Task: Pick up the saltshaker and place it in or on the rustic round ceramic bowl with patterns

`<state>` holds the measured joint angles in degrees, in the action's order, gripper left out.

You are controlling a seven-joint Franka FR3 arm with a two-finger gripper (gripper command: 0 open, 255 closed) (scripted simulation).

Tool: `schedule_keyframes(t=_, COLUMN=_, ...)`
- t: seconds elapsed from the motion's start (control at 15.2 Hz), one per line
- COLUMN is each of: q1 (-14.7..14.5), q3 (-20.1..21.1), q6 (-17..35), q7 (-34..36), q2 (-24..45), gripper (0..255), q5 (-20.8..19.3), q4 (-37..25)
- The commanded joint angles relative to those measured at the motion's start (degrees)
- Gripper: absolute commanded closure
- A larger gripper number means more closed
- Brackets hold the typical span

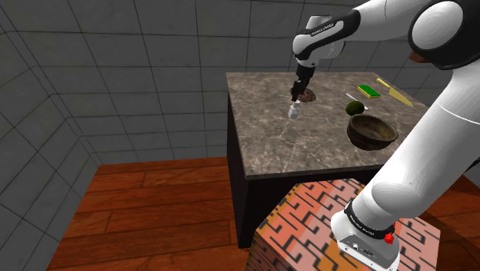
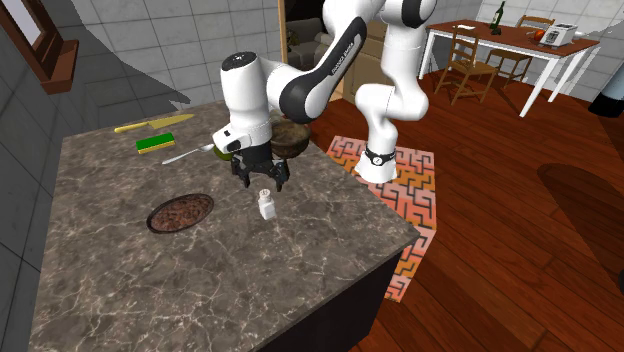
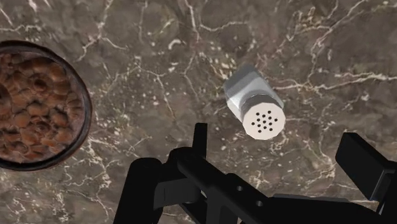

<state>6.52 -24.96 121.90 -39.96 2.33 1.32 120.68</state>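
The saltshaker (image 1: 294, 112) (image 2: 266, 204) (image 3: 254, 105) is a small pale jar with a perforated white cap, standing upright on the dark marble tabletop (image 1: 277, 142). My gripper (image 1: 297, 97) (image 2: 262, 181) (image 3: 280, 149) hangs open just above it, and the fingers (image 3: 200, 140) do not touch the shaker. A shallow round brown bowl with a mottled pattern (image 1: 308, 95) (image 2: 180, 213) (image 3: 35, 105) lies on the table close beside the shaker, on the second exterior view's left.
A deeper dark brown bowl (image 1: 371, 132) (image 2: 292, 138) sits nearer the stand (image 1: 308, 223). Beyond it lie a green sponge (image 1: 368, 92) (image 2: 153, 144), a yellow knife (image 1: 394, 91) (image 2: 150, 124) and a dark green round fruit (image 1: 353, 107). The table edge drops to a wooden floor (image 1: 154, 215).
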Motion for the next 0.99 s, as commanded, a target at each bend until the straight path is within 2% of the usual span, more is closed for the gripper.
schedule_keyframes(t=0.0, q1=0.08, q3=-0.02, q6=1.54, q7=-0.43, q2=0.88, gripper=0, q5=0.53, q4=0.7)
schedule_keyframes(t=0.26, q1=0.18, q3=0.02, q6=4.16, q7=-0.99, q2=2.29, gripper=0, q5=1.32, q4=2.05)
schedule_keyframes(t=0.79, q1=0.19, q3=0.02, q6=4.15, q7=-0.99, q2=2.28, gripper=0, q5=1.32, q4=2.05)
schedule_keyframes(t=0.86, q1=0.19, q3=0.02, q6=4.15, q7=-0.99, q2=2.28, gripper=255, q5=1.32, q4=2.05)
schedule_keyframes(t=0.92, q1=0.19, q3=0.02, q6=4.15, q7=-0.99, q2=2.28, gripper=255, q5=1.32, q4=2.05)
